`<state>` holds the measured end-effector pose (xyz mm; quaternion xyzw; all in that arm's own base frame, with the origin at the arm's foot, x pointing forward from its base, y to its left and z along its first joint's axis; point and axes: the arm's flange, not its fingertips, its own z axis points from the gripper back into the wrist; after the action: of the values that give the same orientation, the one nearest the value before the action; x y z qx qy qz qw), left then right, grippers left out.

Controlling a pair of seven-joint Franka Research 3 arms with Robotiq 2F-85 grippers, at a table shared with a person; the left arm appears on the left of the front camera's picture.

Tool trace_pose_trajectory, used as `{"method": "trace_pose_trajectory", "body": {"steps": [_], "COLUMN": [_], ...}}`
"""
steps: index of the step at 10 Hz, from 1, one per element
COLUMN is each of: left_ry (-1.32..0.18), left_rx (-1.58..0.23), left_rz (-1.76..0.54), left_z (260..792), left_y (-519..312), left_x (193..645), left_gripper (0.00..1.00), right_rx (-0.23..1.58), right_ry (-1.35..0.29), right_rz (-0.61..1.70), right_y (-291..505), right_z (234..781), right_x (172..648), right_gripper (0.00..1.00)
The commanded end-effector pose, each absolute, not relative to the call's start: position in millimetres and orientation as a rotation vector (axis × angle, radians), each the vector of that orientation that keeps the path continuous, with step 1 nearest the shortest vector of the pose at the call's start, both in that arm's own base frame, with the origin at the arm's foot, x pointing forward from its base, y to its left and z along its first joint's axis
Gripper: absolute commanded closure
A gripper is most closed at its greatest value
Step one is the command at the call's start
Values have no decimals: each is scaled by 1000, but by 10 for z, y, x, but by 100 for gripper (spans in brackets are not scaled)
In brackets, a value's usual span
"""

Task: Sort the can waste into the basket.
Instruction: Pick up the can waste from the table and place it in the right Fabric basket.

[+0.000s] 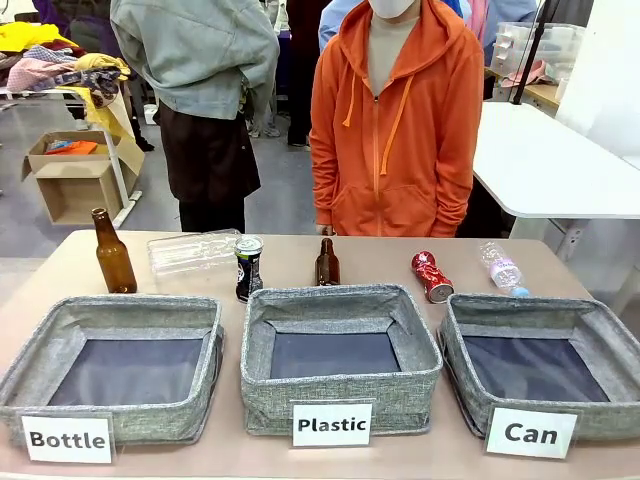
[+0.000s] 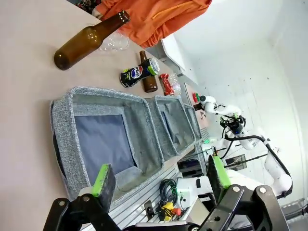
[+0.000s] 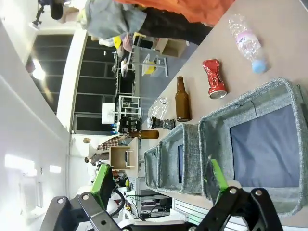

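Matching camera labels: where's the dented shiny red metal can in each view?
Front view: dented shiny red metal can lies right of centre, just behind the far left corner of the grey fabric basket labelled "Can".
Left wrist view: upper middle, past the row of baskets.
Right wrist view: upper right of centre, above that basket's wall.
Shared landmark: the short brown glass bottle lying nearby.

The Can basket is open from above. The red can lies just behind its far left corner, with bare tabletop to the left and a small plastic bottle near on the right. The black can stands behind the Plastic basket. A clear bottle crowds its left, possibly touching, and a brown bottle lies apart on its right.
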<state>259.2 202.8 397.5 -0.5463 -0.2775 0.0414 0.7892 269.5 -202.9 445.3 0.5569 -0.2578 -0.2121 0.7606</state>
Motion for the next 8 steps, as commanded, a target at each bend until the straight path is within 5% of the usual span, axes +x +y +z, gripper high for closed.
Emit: {"method": "trace_pose_trajectory", "body": {"steps": [1,3,6,8], "left_ry": [-598,-661,-760,-675], "left_rx": [-1171,-1056,-959,-993], "left_rz": [55,74,-285,-539], "left_z": [3967,4096,4523,4535], "left_y": [2043,1856,1142,539], "left_x": [2583,2573,2897,3111], "left_gripper": [0,0,0,0], "right_rx": [1214,1214,1214,1214], "right_ry": [-583,-583,-583,-583], "right_rz": [-443,-443,-443,-443], "right_y": [-2064,-2064,-2064,-2064], "right_z": [4481,4481,4481,4481], "right_x": [2703,2703,2703,2703], "right_gripper": [0,0,0,0]}}
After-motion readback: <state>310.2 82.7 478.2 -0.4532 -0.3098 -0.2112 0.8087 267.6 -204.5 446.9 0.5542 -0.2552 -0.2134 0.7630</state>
